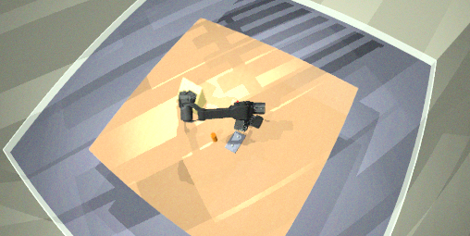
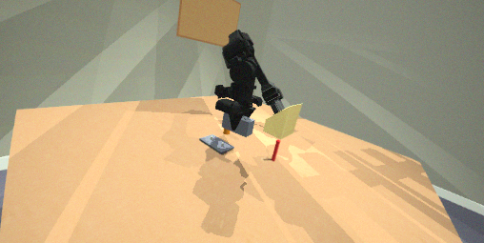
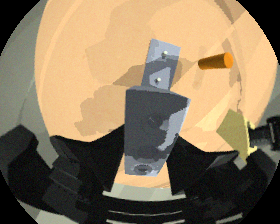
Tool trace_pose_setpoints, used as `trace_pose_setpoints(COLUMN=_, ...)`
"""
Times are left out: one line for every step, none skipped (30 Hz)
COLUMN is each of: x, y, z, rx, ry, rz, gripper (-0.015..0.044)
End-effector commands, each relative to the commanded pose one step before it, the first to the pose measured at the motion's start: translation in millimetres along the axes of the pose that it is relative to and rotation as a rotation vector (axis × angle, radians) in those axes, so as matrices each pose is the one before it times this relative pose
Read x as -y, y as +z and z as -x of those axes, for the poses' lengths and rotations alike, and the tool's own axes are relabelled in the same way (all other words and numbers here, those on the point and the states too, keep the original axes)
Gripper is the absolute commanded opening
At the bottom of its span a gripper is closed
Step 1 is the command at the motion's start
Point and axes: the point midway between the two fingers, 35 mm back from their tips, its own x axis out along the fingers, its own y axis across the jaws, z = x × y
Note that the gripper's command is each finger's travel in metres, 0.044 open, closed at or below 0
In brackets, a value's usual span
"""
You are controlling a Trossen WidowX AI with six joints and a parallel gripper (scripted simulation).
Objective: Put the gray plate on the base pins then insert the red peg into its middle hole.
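Observation:
My gripper (image 1: 241,125) (image 2: 236,114) (image 3: 145,127) is shut on the gray plate (image 2: 243,126) (image 3: 151,123) and holds it tilted, a little above the table. The flat gray base (image 1: 235,142) (image 2: 216,143) (image 3: 160,66) with its two pins lies on the table just beyond and below the held plate, apart from it. The red peg (image 2: 275,150) stands upright on the table to the side of the base, in front of a yellow card. The peg does not show in the wrist view.
A short orange cylinder (image 1: 213,136) (image 2: 227,131) (image 3: 216,62) lies near the base. A pale yellow card (image 1: 191,86) (image 2: 283,120) (image 3: 233,129) stands upright by the arm's foot. The tan table top (image 1: 259,189) is ringed by purple floor.

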Motion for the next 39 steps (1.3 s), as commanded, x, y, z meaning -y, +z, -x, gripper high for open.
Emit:
trace_pose_setpoints(x=1.37, y=14.18, z=-4.44, rx=0.00320, ry=0.00803, rz=-0.0100, gripper=0.0000)
trace_pose_setpoints(x=0.42, y=2.91, z=-1.55, rx=0.00022, ry=0.00008, rz=-0.0033, gripper=0.0000)
trace_pose_setpoints(x=0.44, y=2.91, z=-1.55, rx=0.00028, ry=0.00006, rz=-0.0033, gripper=0.0000)
trace_pose_setpoints(x=0.47, y=2.90, z=-1.55, rx=0.00033, ry=0.00004, rz=-0.0033, gripper=0.0000)
trace_pose_setpoints(x=0.50, y=2.90, z=-1.55, rx=0.00039, ry=0.00003, rz=-0.0033, gripper=0.0000)
trace_pose_setpoints(x=0.52, y=2.89, z=-1.55, rx=0.00044, ry=0.00001, rz=-0.0033, gripper=0.0000)
trace_pose_setpoints(x=0.55, y=2.89, z=-1.55, rx=0.00050, ry=-0.00001, rz=-0.0033, gripper=0.0000)
trace_pose_setpoints(x=0.57, y=2.88, z=-1.55, rx=0.00055, ry=-0.00003, rz=-0.0034, gripper=0.0000)
trace_pose_setpoints(x=0.60, y=2.87, z=-1.55, rx=0.00061, ry=-0.00005, rz=-0.0034, gripper=0.0000)
trace_pose_setpoints(x=0.63, y=2.87, z=-1.55, rx=0.00066, ry=-0.00007, rz=-0.0034, gripper=0.0000)
trace_pose_setpoints(x=0.65, y=2.86, z=-1.55, rx=0.00072, ry=-0.00009, rz=-0.0034, gripper=0.0000)
trace_pose_setpoints(x=0.68, y=2.85, z=-1.55, rx=0.00077, ry=-0.00011, rz=-0.0034, gripper=0.0000)
trace_pose_setpoints(x=0.70, y=2.85, z=-1.55, rx=0.00082, ry=-0.00013, rz=-0.0034, gripper=0.0000)
trace_pose_setpoints(x=0.73, y=2.84, z=-1.55, rx=0.00088, ry=-0.00016, rz=-0.0034, gripper=0.0000)
trace_pose_setpoints(x=0.76, y=2.83, z=-1.55, rx=0.00093, ry=-0.00018, rz=-0.0034, gripper=0.0000)
trace_pose_setpoints(x=0.78, y=2.83, z=-1.55, rx=0.00098, ry=-0.00020, rz=-0.0034, gripper=0.0000)
trace_pose_setpoints(x=0.81, y=2.82, z=-1.55, rx=0.00104, ry=-0.00023, rz=-0.0034, gripper=0.0000)
trace_pose_setpoints(x=0.83, y=2.81, z=-1.55, rx=0.00109, ry=-0.00025, rz=-0.0034, gripper=0.0000)
trace_pose_setpoints(x=0.86, y=2.80, z=-1.55, rx=0.00114, ry=-0.00028, rz=-0.0034, gripper=0.0000)
trace_pose_setpoints(x=0.88, y=2.79, z=-1.55, rx=0.00119, ry=-0.00030, rz=-0.0034, gripper=0.0000)
trace_pose_setpoints(x=0.91, y=2.78, z=-1.55, rx=0.00125, ry=-0.00033, rz=-0.0034, gripper=0.0000)
trace_pose_setpoints(x=0.93, y=2.78, z=-1.55, rx=0.00130, ry=-0.00036, rz=-0.0035, gripper=0.0000)
trace_pose_setpoints(x=0.96, y=2.77, z=-1.55, rx=0.00135, ry=-0.00038, rz=-0.0035, gripper=0.0000)
trace_pose_setpoints(x=0.98, y=2.76, z=-1.55, rx=0.00140, ry=-0.00041, rz=-0.0035, gripper=0.0000)
trace_pose_setpoints(x=1.01, y=2.75, z=-1.55, rx=0.00145, ry=-0.00044, rz=-0.0035, gripper=0.0000)
trace_pose_setpoints(x=1.03, y=2.74, z=-1.55, rx=0.00150, ry=-0.00047, rz=-0.0035, gripper=0.0000)
trace_pose_setpoints(x=1.06, y=2.73, z=-1.55, rx=0.00155, ry=-0.00050, rz=-0.0035, gripper=0.0000)
trace_pose_setpoints(x=0.89, y=2.26, z=-1.28, rx=0.00133, ry=-0.00043, rz=-0.0029, gripper=0.0000)
trace_pose_setpoints(x=0.54, y=1.35, z=-0.77, rx=0.00081, ry=-0.00027, rz=-0.0017, gripper=0.0000)
trace_pose_setpoints(x=0.18, y=0.45, z=-0.26, rx=0.00027, ry=-0.00009, rz=-0.0006, gripper=0.0000)
trace_pose_setpoints(x=-0.04, y=0.11, z=-0.12, rx=0.00001, ry=0.00000, rz=0.0000, gripper=0.0000)
trace_pose_setpoints(x=0.00, y=0.00, z=0.00, rx=0.00000, ry=0.00000, rz=0.0000, gripper=0.0000)
trace_pose_setpoints(x=0.04, y=-0.01, z=-0.10, rx=0.00000, ry=0.00000, rz=0.0000, gripper=0.0000)
trace_pose_setpoints(x=0.00, y=0.00, z=0.00, rx=0.00000, ry=0.00000, rz=0.0000, gripper=0.0000)
trace_pose_setpoints(x=0.00, y=0.00, z=0.00, rx=0.00000, ry=0.00000, rz=0.0000, gripper=0.0000)
trace_pose_setpoints(x=0.00, y=0.00, z=0.00, rx=0.00000, ry=0.00000, rz=0.0000, gripper=0.0000)
trace_pose_setpoints(x=-0.03, y=0.11, z=0.05, rx=0.00000, ry=0.00000, rz=0.0000, gripper=0.0000)
trace_pose_setpoints(x=0.00, y=0.00, z=0.00, rx=0.00000, ry=0.00000, rz=0.0000, gripper=0.0000)
trace_pose_setpoints(x=0.00, y=0.00, z=0.00, rx=0.00000, ry=0.00000, rz=0.0000, gripper=0.0000)
